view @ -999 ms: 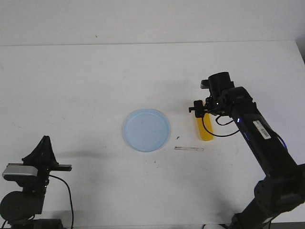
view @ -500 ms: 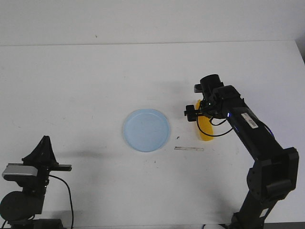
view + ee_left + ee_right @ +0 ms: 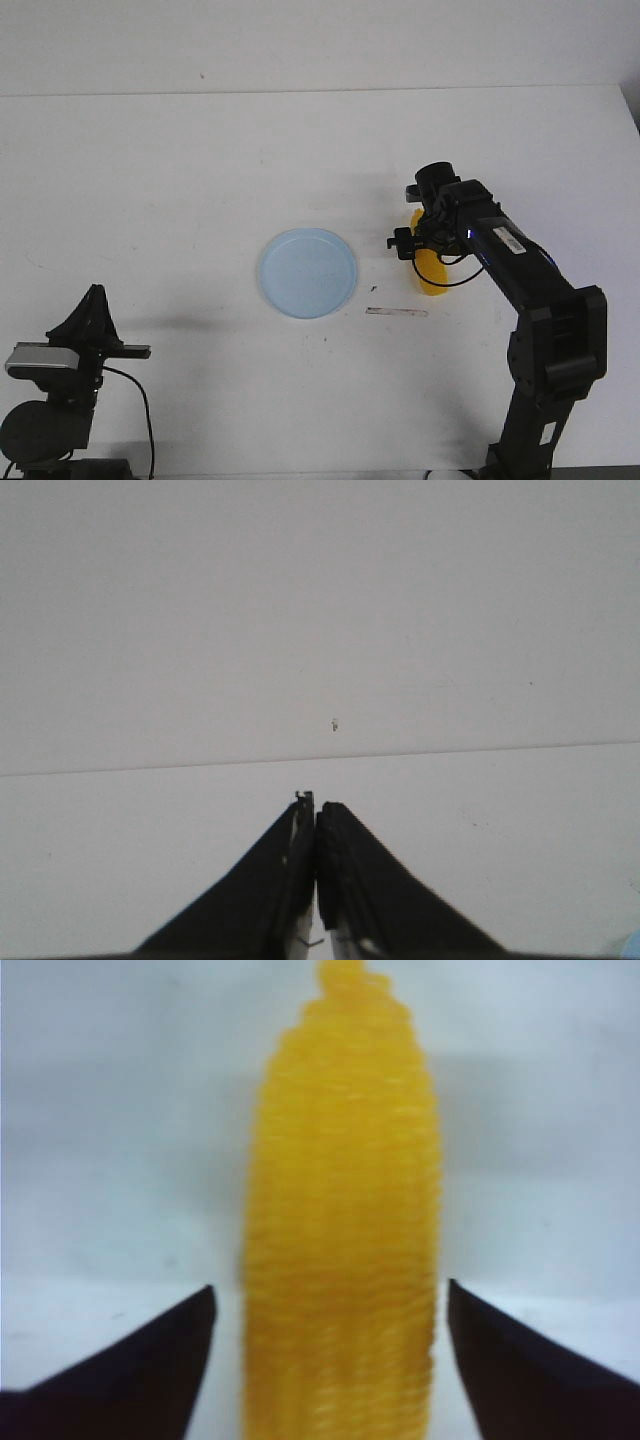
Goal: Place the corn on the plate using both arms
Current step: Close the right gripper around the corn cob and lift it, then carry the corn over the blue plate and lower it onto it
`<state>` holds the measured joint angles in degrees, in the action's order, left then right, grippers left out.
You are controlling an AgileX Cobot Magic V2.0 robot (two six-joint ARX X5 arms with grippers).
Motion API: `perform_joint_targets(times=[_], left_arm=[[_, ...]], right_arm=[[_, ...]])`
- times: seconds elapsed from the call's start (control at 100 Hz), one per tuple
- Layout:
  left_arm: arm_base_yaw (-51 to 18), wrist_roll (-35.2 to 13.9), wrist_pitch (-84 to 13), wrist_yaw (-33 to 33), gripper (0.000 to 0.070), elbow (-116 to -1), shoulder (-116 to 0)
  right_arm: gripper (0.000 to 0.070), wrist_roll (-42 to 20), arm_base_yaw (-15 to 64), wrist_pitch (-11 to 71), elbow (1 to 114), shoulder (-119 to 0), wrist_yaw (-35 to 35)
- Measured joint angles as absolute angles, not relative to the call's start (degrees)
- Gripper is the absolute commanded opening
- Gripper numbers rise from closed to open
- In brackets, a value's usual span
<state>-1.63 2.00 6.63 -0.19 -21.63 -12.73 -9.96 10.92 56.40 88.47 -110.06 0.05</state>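
Note:
The yellow corn [image 3: 431, 275] lies on the white table to the right of the pale blue plate [image 3: 307, 272]. My right gripper [image 3: 424, 240] is low over the corn's middle and open. In the right wrist view the corn [image 3: 342, 1230] lies lengthwise between the two black fingers [image 3: 150, 1360], with a small gap on each side. My left gripper [image 3: 316, 805] is shut and empty. In the front view the left arm [image 3: 70, 350] rests at the near left corner, far from the plate.
A thin pale strip [image 3: 396, 312] lies on the table just in front of the corn. A small dark speck [image 3: 373, 289] sits between the plate and the corn. The table's far edge meets the wall behind.
My right arm has drawn in and come lower over the corn's middle. The corn, the plate and the left arm have not moved.

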Motion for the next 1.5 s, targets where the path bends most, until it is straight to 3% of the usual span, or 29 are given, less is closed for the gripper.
perform_joint_targets(times=[0.11, 0.22, 0.63, 0.75, 0.989, 1.499], left_arm=[[-1.6, 2.0, 6.6, -0.2, 0.0001, -21.6, -12.7], [-1.6, 2.0, 6.6, -0.2, 0.0001, -21.6, -12.7], [-1.6, 2.0, 6.6, -0.2, 0.0002, -21.6, -12.7], [-1.6, 2.0, 6.6, -0.2, 0.0001, -21.6, -12.7], [-1.6, 2.0, 6.6, -0.2, 0.0001, -21.6, -12.7], [-1.6, 2.0, 6.6, -0.2, 0.0001, -21.6, -12.7]], right_arm=[[0.037, -10.0, 10.7, 56.4, 88.5, -110.2, 0.0], [0.0305, -10.0, 10.8, 56.4, 88.5, -110.2, 0.0], [0.0305, -10.0, 10.8, 58.8, 90.5, -110.2, -0.7], [0.0305, -10.0, 11.7, 59.5, 94.1, -109.8, -5.7], [0.0305, -10.6, 17.5, 57.4, 95.9, -108.7, -25.5], [0.0306, -15.0, 30.4, 49.2, 95.9, -113.6, -26.9]])
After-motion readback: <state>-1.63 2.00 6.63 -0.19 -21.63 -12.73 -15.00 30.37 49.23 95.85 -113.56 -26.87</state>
